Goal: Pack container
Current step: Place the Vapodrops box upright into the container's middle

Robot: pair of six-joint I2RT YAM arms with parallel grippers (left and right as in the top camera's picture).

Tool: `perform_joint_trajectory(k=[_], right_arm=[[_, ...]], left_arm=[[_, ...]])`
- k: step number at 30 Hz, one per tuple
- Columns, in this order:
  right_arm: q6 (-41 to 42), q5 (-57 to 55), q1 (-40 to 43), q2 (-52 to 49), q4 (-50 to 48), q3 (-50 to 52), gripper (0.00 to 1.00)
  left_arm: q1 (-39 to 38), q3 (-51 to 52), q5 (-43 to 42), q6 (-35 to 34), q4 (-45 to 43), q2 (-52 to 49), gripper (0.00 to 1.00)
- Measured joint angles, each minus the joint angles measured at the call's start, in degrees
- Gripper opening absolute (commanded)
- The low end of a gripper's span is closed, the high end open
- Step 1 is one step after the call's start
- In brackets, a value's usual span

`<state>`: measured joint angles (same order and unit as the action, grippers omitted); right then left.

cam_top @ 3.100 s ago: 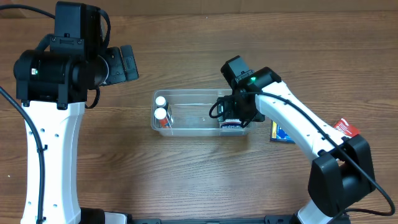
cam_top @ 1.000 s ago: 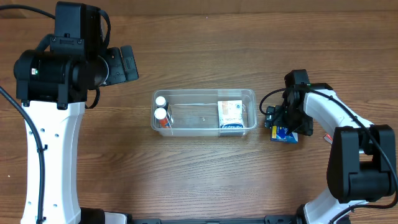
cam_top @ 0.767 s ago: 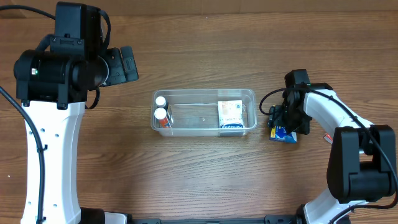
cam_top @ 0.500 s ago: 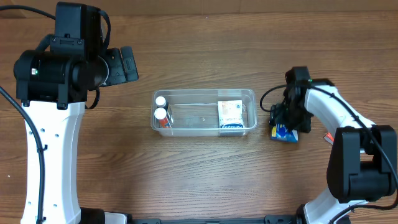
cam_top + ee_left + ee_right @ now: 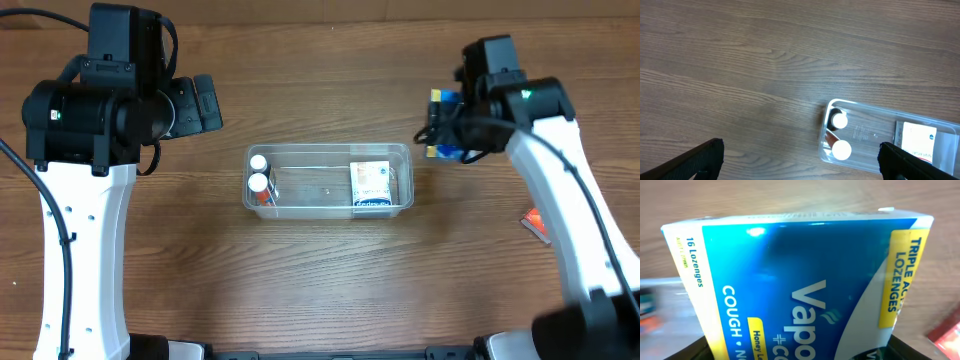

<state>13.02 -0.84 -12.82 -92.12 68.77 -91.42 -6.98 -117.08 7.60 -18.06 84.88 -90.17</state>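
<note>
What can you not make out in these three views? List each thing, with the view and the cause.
Lozenge box brand name: right wrist view, cut off by the bottom edge.
Red packet: overhead, too small to read.
Bottles: overhead, the white caps and part of the sides show, labels too small to read.

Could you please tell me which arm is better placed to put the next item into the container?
Right. The right hand holds the blue lozenge box near the right end of the container, while the left hand is open and empty.
</note>
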Motion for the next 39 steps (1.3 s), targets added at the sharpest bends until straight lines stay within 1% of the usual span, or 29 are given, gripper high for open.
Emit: perform_joint_trajectory(k=[3,6,9,12,16,19,25,34,39], right_arm=[[2.43,0.39,-5.88,2.21,0.15,-0.31,0.75],[5.53,0.66,-12.68,1.55,-0.92,-0.28,0.75],[8.9,0.85,-17.75,0.52,-2.93,0.04,0.75],[12.57,0.87,-21.59,-0.87,-5.01,0.5,0.75],[15.69,0.79,-24.57,-4.57,-7.26,1.07,0.75],[17.18,0.85,-25.97,-8.76,-8.96,1.14,0.75],[20.22,0.83,-26.58,-15.67,-9.29,1.79,0.76],[22.16,0.61,-26.56,-19.61,-10.27,1.86,0.77],[22.77,0.59,-26.53,-21.46,-10.23,1.88,0.83]], left_arm=[[0.0,0.0,-0.02,0.0,-0.07,0.0,1.0],[0.0,0.0,-0.02,0.0,-0.2,0.0,1.0],[0.0,0.0,-0.02,0.0,-0.17,0.0,1.0],[0.0,0.0,0.0,0.0,-0.17,0.0,1.0],[0.0,-0.02,-0.02,0.0,-0.17,0.0,1.0],[0.0,0.0,-0.02,0.0,-0.17,0.0,1.0],[0.0,0.0,0.0,0.0,-0.17,0.0,1.0],[0.0,0.0,-0.02,0.0,-0.17,0.0,1.0],[0.0,0.0,-0.02,0.0,-0.17,0.0,1.0]])
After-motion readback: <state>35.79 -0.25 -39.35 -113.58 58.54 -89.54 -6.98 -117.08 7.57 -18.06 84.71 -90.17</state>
